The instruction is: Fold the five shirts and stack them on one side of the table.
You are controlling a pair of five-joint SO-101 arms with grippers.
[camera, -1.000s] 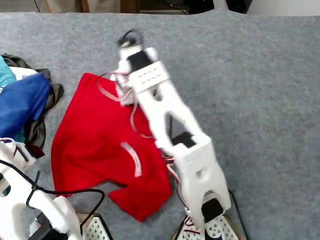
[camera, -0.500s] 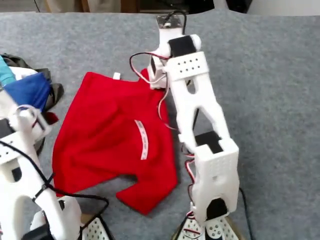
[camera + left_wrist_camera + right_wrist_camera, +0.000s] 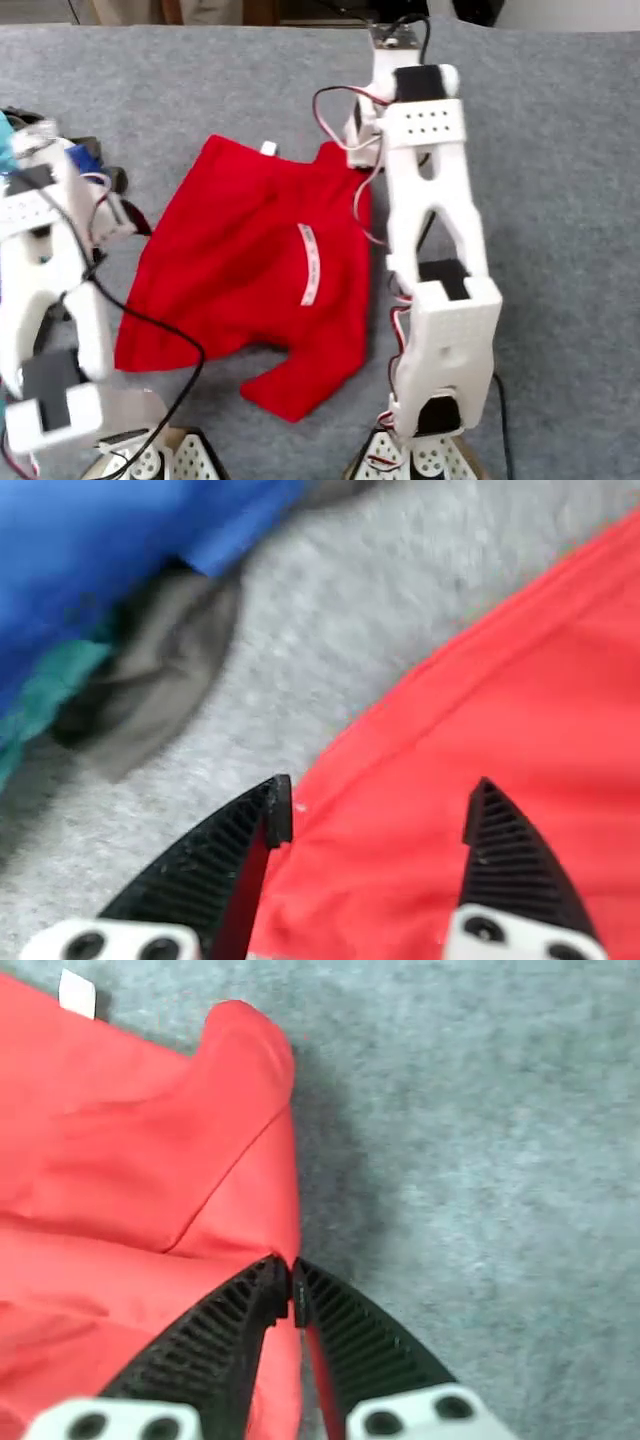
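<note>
At the far corner, we are pinching the red shirt (image 3: pixel 250 270) thinly with the right gripper (image 3: pixel 290 1268), left gripper (image 3: pixel 382 788) spread; tugging is risking slippage.

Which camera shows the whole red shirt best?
The high view: the red shirt lies spread on the grey table, almost all in sight. The left wrist view has one edge between open jaws; the right wrist view has a corner pinched in shut jaws.

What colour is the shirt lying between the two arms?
The shirt is red, seen best in the high view.
</note>
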